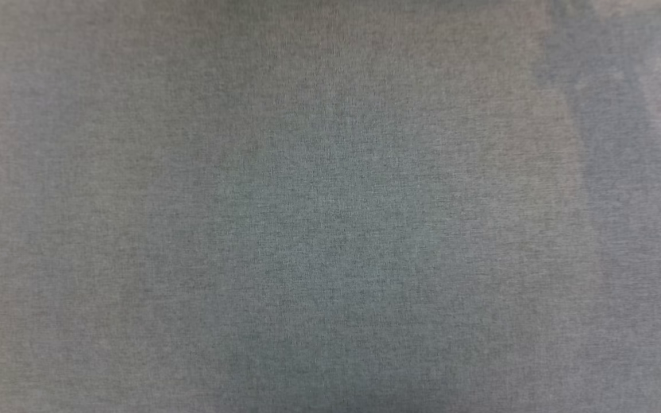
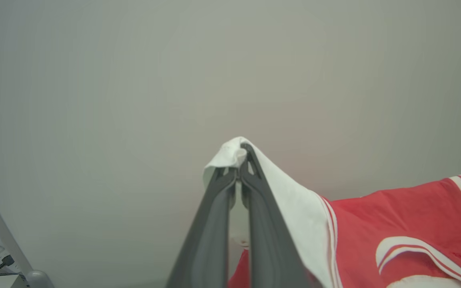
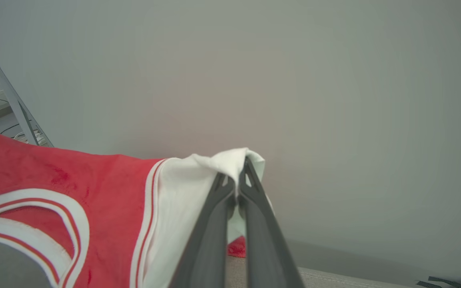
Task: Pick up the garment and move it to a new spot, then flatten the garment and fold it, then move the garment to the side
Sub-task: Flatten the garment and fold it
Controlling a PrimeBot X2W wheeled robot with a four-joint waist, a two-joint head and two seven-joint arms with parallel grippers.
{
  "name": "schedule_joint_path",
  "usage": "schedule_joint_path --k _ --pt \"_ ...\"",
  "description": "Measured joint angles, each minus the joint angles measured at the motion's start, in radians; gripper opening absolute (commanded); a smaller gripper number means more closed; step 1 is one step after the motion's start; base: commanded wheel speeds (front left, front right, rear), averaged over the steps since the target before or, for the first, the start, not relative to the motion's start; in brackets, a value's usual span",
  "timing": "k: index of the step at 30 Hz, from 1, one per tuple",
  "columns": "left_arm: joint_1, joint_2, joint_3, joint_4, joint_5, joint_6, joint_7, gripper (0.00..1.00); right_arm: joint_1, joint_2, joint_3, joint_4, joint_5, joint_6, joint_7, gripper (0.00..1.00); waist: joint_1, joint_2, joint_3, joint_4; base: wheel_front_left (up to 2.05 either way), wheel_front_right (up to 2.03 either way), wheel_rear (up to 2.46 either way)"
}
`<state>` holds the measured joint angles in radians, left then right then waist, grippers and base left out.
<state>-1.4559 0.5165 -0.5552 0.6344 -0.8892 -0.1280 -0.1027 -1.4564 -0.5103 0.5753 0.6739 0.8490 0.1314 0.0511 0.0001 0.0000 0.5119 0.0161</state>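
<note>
Holding shirt [image 2: 394, 216] aloft: your left fingers [image 2: 210, 224] and right fingers [image 3: 262, 236] are each clamping a white sleeve [image 2: 294, 200], shoulder line stretching straight between them.

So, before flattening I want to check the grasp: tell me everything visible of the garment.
The garment is a red T-shirt of soft cloth with white sleeves and red-and-white striped trim at the sleeve seams and collar. It is held up, spread between both arms: the left jaws are shut on one bunched white sleeve, the right jaws on the other. Darker spots mark the red cloth near the collar. Little of its lower body shows.
</note>
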Motion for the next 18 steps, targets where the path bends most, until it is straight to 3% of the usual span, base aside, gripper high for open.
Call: schedule_joint_path --k 7,12,18 --pt "0.335 0.061 0.017 -0.153 -0.093 0.012 -0.076 0.00 0.276 -0.091 0.082 -0.144 0.077 0.000 -0.056 0.00 -0.0001 0.0000 -0.090 0.001 0.00 0.00 0.00" --pt "0.668 0.139 0.026 -0.312 -0.135 0.088 -0.104 0.00 0.542 -0.162 0.129 -0.241 0.113 0.000 -0.074 0.00 -0.0002 0.0000 -0.172 0.005 0.00 0.00 0.00" --pt "1.008 0.185 0.065 -0.445 -0.213 0.177 -0.132 0.00 0.782 -0.189 0.116 -0.288 0.136 0.000 -0.088 0.00 -0.0002 0.0000 -0.254 0.004 0.00 0.00 0.00"
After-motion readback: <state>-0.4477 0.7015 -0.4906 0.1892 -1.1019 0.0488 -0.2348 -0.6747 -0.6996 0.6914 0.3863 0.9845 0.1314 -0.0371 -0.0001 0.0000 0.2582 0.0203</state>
